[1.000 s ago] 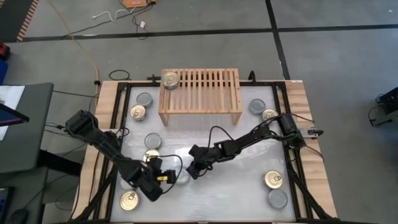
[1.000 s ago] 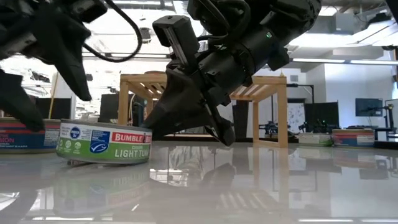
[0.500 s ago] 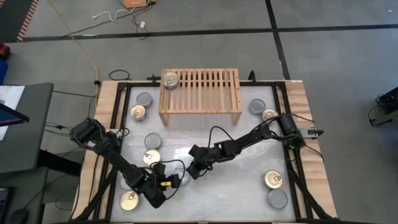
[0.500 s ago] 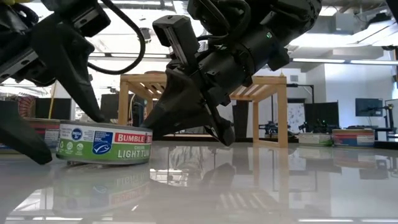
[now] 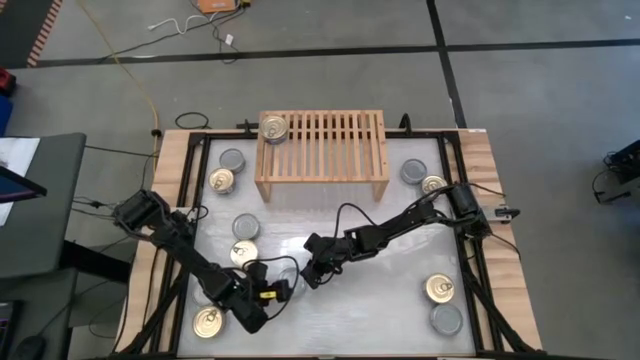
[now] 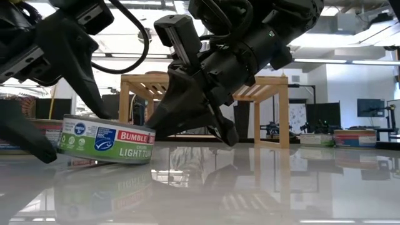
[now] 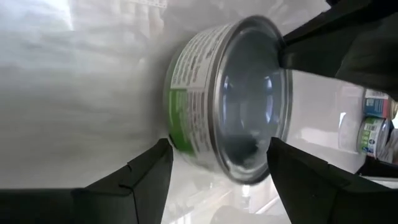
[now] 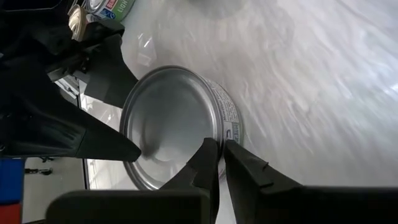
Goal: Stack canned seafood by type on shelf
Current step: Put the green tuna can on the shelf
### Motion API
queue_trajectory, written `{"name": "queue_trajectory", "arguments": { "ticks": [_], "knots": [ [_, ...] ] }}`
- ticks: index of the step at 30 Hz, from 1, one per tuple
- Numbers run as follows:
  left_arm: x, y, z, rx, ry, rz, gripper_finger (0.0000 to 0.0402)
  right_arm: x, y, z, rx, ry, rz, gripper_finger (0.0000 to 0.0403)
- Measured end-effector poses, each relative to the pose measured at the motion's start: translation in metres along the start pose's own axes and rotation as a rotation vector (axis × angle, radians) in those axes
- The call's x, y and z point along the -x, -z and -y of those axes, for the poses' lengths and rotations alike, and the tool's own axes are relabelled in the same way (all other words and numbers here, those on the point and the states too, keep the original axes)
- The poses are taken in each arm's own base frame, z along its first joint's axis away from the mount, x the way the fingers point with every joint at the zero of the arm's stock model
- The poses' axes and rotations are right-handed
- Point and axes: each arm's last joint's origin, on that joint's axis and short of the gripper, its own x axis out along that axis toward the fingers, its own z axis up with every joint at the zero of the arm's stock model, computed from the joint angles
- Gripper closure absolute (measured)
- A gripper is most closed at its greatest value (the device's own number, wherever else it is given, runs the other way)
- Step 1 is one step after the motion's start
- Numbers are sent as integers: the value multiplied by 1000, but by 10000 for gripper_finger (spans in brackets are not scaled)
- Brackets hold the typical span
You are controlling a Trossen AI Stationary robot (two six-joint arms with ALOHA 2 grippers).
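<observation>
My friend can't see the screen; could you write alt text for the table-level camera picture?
A round green-labelled tuna tin sits tilted on the glossy white table, with the left end effector straddling it and the right end effector beside it. A light-wood slatted shelf stands behind.

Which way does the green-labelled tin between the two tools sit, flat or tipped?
Tipped. In the low view the green-labelled tin slants, its left edge raised off the table, between the left tool's open fingers.
</observation>
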Motion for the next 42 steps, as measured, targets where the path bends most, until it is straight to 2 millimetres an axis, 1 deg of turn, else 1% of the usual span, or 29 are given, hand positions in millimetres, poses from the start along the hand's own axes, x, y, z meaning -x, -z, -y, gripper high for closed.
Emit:
{"name": "queue_trajectory", "arguments": {
  "ticks": [13, 18, 23, 25, 27, 33, 34, 39, 42],
  "knots": [
    [-9, -11, 12, -6, 39, 38, 152, 0, 3, 2, -18, 22, -19, 348],
    [-10, -12, 12, -17, 33, 43, 152, -1, 6, 5, -13, 45, -36, 348],
    [-10, -12, 10, -16, 17, 49, 154, 1, 4, 3, -4, 37, -33, 349],
    [-10, -13, 9, -20, 13, 51, 164, 3, 3, 2, 2, 33, -31, 349],
    [-10, -13, 9, -31, 12, 51, 186, 3, 3, 1, 6, 27, -26, 349],
    [-9, -13, 10, -39, 25, 72, 281, 3, 6, -2, 16, 21, -31, 349],
    [-9, -14, 10, -40, 24, 74, 287, 3, 6, -2, 17, 19, -31, 349],
    [-9, -14, 10, -52, 21, 74, 287, 4, 8, -2, 16, 20, -59, 348],
    [-4, -14, 11, -72, 23, 67, 287, 8, 9, -1, 12, 37, -99, 348]
  ]
}}
